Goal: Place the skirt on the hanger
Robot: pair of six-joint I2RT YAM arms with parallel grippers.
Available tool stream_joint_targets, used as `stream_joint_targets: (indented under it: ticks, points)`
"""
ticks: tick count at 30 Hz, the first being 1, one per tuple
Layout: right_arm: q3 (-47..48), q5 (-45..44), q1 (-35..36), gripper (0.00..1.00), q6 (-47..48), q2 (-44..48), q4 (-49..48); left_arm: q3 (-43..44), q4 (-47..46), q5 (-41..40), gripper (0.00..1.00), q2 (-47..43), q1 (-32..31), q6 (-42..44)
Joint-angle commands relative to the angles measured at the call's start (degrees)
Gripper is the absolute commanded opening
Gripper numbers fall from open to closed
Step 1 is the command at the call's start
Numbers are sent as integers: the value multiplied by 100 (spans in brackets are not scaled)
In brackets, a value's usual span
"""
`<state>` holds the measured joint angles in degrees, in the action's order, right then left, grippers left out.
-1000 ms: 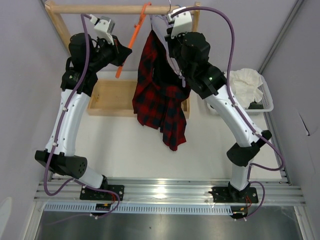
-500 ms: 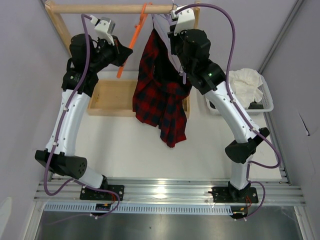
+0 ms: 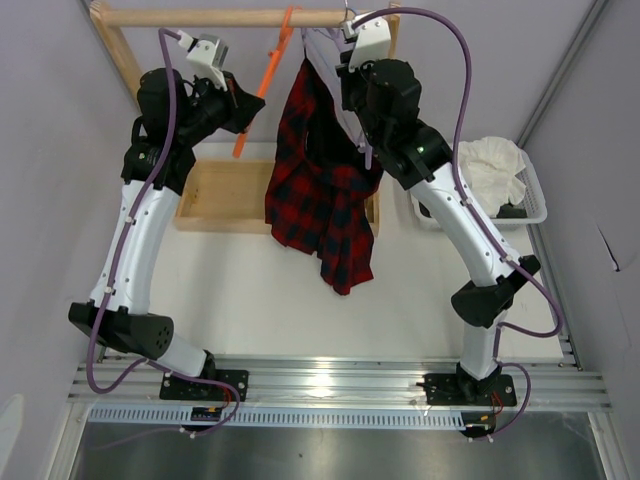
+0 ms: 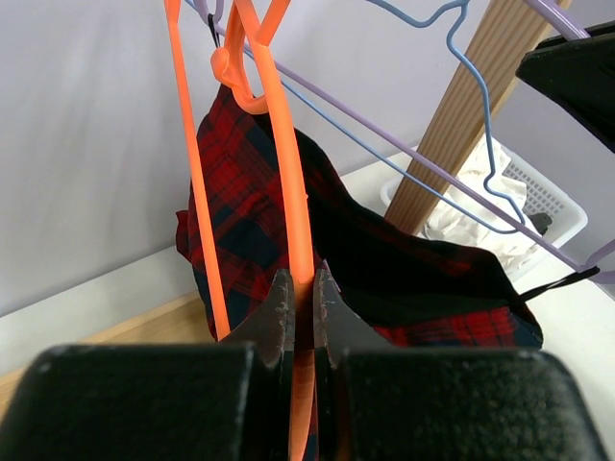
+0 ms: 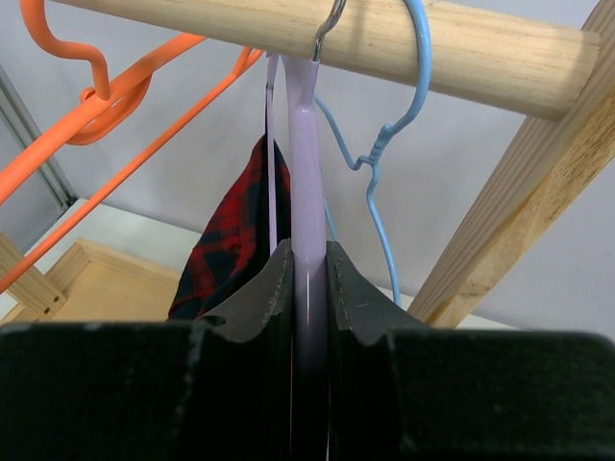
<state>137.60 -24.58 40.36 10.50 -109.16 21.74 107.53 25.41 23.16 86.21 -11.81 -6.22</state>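
At the near edge, the bases of both arms are bolted to a ribbed metal rail. The white-shelled left arm is raised and bent inward at the elbow, and the right arm is folded likewise, both wrists being lifted to the rack at the back. The smooth white table is spread behind the rail.

A shallow rectangular wooden tray is seen on the table; whether anything lies in it cannot be told. To the right, a white slotted plastic basket is filled with a crumpled white garment.

The skirt, soft red-and-black plaid cloth in loose folds, is hung from the lavender hanger, with its hem dangling above the table just in front of the tray.

The left gripper is closed on the orange hanger, one thin, glossy plastic bar being pinched between the dark, ridged fingers. The right gripper is clamped on the flat neck of the lavender hanger, just beneath its metal hook.

That hook is looped over the round wooden rod, pale and grained. A thin pale blue hanger is hooked beside it, and the orange hanger's curled hook is seen to the left. The rod is carried by a slanted wooden post against the grey wall.
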Motion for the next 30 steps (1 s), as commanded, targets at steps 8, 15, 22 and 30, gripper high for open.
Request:
stream_joint_targets:
  ticks: [8, 15, 22, 30]
  points:
    - [-699, -346, -301, 0, -365, 458, -820, -197, 474, 277, 23, -491, 4, -248]
    - [-673, -320, -327, 0, -417, 449, -741, -214, 509, 189, 38, -579, 4, -239]
    - [-673, -188, -248, 0, -532, 396, -680, -539, 316, 102, 51, -728, 12, -310]
    - [-673, -258, -160, 0, -540, 308, -662, -662, 263, -495, 60, -931, 12, -336]
